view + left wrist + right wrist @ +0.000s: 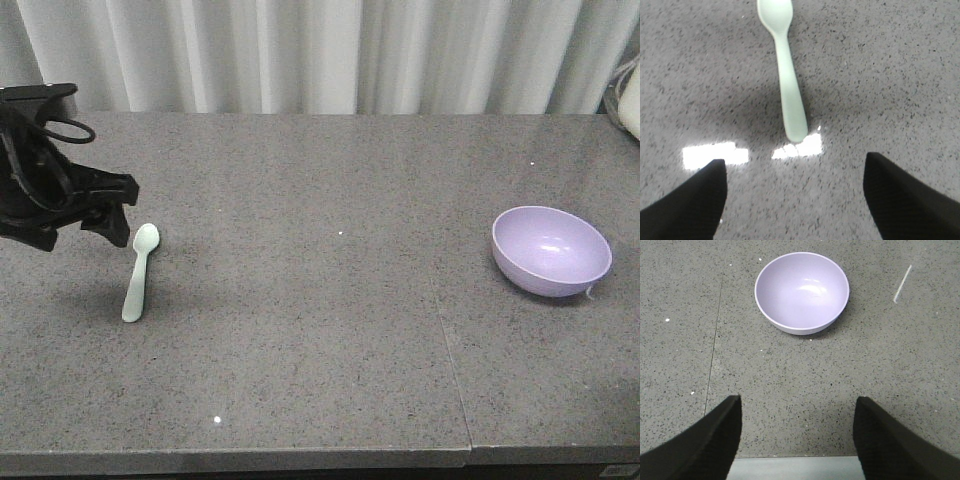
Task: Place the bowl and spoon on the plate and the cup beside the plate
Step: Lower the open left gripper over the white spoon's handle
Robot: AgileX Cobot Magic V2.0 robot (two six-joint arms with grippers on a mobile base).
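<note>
Spoon (786, 75) ahead of parted left jaws, handle end nearest

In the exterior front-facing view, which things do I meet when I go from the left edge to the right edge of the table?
left gripper → spoon → bowl

The table (320, 340) is showing a speckled grey stone-like finish, polished, throwing glare patches; the spoon (139, 275) is looking like smooth pale plastic, nearly matt; the bowl (551, 250) is reading as smooth plastic, carrying a soft gloss highlight inside; the curtain (330, 55) is looking like pleated white cloth
</note>
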